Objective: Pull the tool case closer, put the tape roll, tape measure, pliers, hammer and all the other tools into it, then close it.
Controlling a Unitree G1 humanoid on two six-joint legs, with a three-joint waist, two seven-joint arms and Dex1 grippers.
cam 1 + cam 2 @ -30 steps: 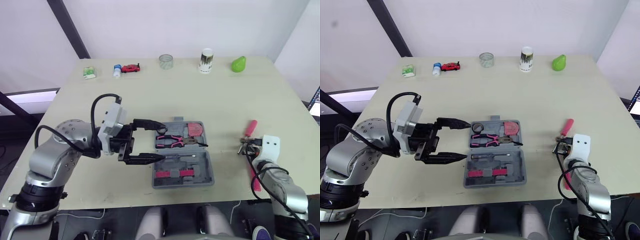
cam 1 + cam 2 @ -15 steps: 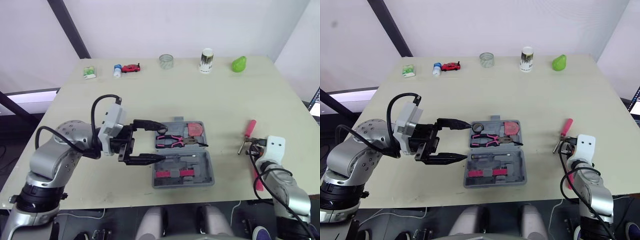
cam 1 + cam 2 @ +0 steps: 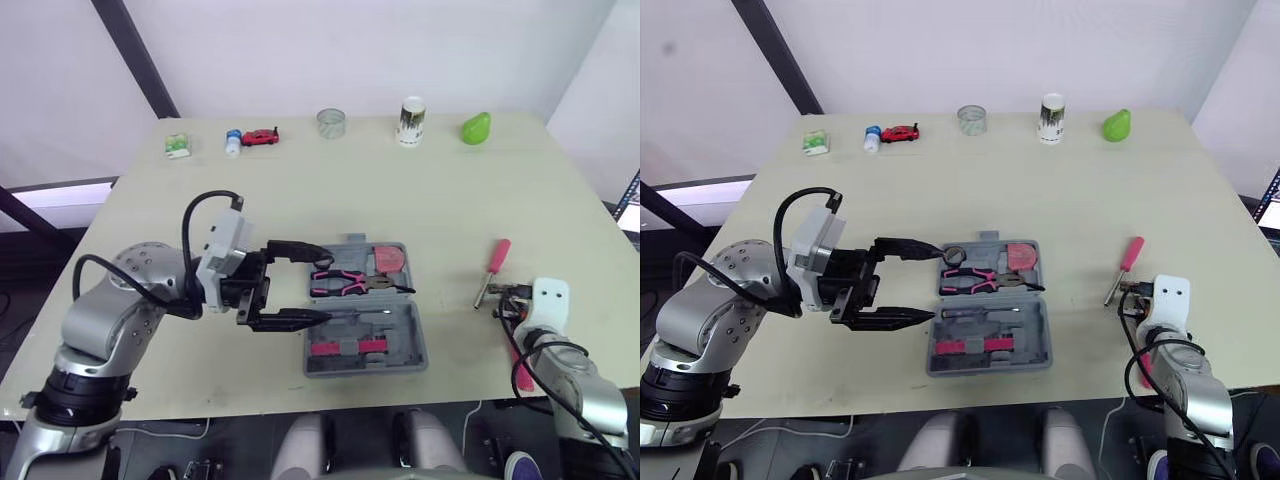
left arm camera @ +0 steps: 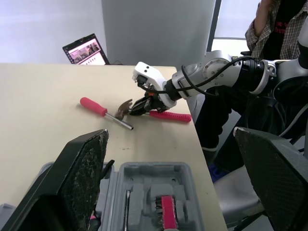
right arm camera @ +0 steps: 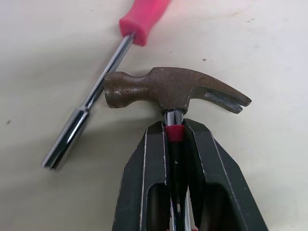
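Note:
The grey tool case (image 3: 414, 350) lies open in the middle of the table, with pink-handled pliers (image 3: 345, 285), a small ring (image 3: 322, 262) and a pink round tool (image 3: 387, 260) in it. My left gripper (image 3: 318, 282) is open, its fingertips at the case's left edge. My right gripper (image 5: 174, 132) is shut on the hammer (image 5: 168, 89) just below its head, low over the table's right side. The hammer's pink handle (image 3: 517, 365) runs back under the wrist. A pink-handled screwdriver (image 3: 494, 268) lies beside the hammer head.
Along the far edge stand a green packet (image 3: 178, 146), a small bottle (image 3: 233, 142), a red toy car (image 3: 261, 136), a clear cup (image 3: 331, 123), a can (image 3: 410, 121) and a green pear (image 3: 476, 128). A person (image 4: 279, 24) sits beyond the right edge.
My right gripper has drifted slightly right and toward the front edge with the hammer. The left arm and the case have not moved.

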